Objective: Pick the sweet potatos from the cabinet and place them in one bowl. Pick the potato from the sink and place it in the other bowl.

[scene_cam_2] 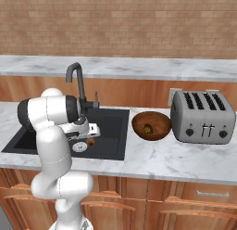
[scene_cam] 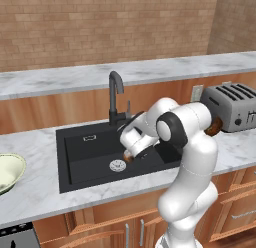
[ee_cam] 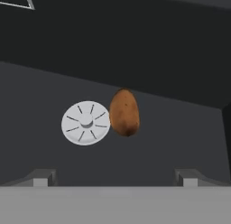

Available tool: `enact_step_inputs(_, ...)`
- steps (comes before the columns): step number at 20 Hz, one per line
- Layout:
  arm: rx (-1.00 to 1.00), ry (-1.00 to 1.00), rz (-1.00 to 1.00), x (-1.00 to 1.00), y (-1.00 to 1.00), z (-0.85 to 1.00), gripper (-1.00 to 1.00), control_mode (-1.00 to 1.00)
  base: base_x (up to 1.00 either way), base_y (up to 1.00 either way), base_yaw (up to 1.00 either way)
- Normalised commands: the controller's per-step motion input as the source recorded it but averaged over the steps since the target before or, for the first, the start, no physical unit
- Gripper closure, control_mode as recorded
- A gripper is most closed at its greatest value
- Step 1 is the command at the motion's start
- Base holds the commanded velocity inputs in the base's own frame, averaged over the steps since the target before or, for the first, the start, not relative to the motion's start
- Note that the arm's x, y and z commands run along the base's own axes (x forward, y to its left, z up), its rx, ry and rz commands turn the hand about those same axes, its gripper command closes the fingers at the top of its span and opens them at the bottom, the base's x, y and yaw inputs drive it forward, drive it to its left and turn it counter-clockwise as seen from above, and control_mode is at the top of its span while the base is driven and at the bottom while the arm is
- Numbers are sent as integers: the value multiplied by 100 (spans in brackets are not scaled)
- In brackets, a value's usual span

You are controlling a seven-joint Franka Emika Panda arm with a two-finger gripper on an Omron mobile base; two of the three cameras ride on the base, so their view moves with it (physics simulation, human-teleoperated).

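Observation:
The orange-brown potato (ee_cam: 124, 112) lies on the floor of the black sink (ee_cam: 158, 151), right beside the round silver drain (ee_cam: 85, 123). My gripper (ee_cam: 115, 179) hangs open just above it, nothing between its fingertips (ee_cam: 43, 178). From the base views the gripper (scene_cam: 131, 151) (scene_cam_2: 89, 136) is down inside the sink (scene_cam: 85, 152) (scene_cam_2: 111, 127), over the potato (scene_cam: 127, 157) (scene_cam_2: 91, 142). The reddish-brown bowl (scene_cam_2: 151, 125) stands right of the sink with a dark olive sweet potato (scene_cam_2: 147, 128) in it. The pale cream-green bowl (scene_cam: 7, 172) sits on the counter at the far left. The cabinet is below the counter.
A dark curved faucet (scene_cam: 116, 92) (scene_cam_2: 76, 80) rises behind the basin, close to my arm. A silver toaster (scene_cam: 232, 107) (scene_cam_2: 202, 115) stands on the marble counter right of the reddish bowl. A raised marble ledge and a brick wall run behind.

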Motion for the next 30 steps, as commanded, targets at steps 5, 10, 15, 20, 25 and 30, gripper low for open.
enact_step_inputs(5,0,2,0,3,1,0,-100,-100,0,0,0)
enact_step_inputs(10,0,10,0,23,0,0,-100,-100,0,0,0)
enact_step_inputs(15,0,9,0,37,5,2,-100,-100,0,0,0)
enact_step_inputs(20,0,0,0,29,6,17,-100,-100,0,0,0)
enact_step_inputs(25,0,0,0,46,5,9,-100,-100,0,0,0)
enact_step_inputs(30,0,3,-1,59,0,0,-100,-100,0,0,0)
